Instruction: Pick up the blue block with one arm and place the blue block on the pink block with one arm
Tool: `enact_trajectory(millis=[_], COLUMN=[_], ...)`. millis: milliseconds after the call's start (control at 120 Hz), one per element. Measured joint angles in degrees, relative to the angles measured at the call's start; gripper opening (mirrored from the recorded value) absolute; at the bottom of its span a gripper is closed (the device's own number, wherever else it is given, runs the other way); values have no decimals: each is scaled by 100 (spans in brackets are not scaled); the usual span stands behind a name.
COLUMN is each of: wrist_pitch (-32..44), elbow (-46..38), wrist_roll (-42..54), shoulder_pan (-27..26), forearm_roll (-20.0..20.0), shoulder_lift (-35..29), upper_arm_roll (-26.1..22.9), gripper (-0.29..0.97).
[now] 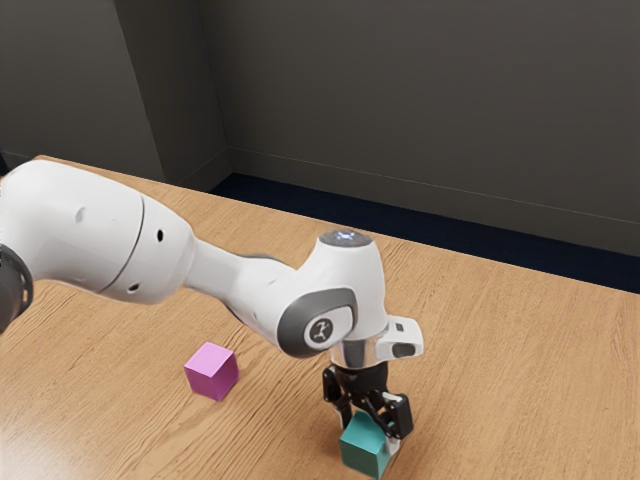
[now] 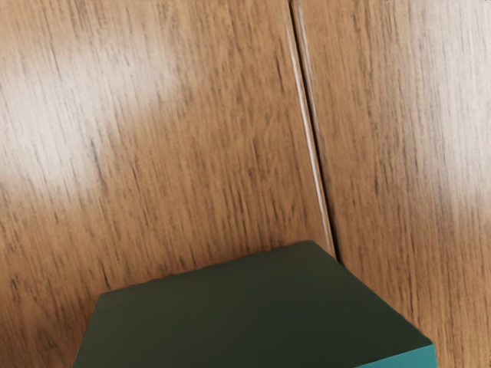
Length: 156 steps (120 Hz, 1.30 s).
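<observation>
Step in hand is judged to be the grasp. The gripper is set low over the blue block, which sits on the table, well apart from the pink block, towards the exterior view's right. The fingers are placed either side of its top; whether they are clamped on it cannot be told. A firm hold, then a lift, is called for next.

Wooden table — pink block and blue-green block rest on it, apart.
</observation>
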Motion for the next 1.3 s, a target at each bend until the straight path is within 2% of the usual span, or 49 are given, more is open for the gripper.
enact_trajectory(millis=[533,783,1008,1083,1300], wrist_pitch=[109,106,-143,-270,-536], elbow=[2,2,-13,-157,-582], wrist_roll=[-557,-611,-332,-159,411], shoulder_pan=[-56,-53,235,355,952], forearm_roll=[54,93,281,302,342], shoulder_lift=[107,52,-348,-588,-1252], upper_arm_roll=[11,37,51,46,16], gripper=[47,43,42,38,34])
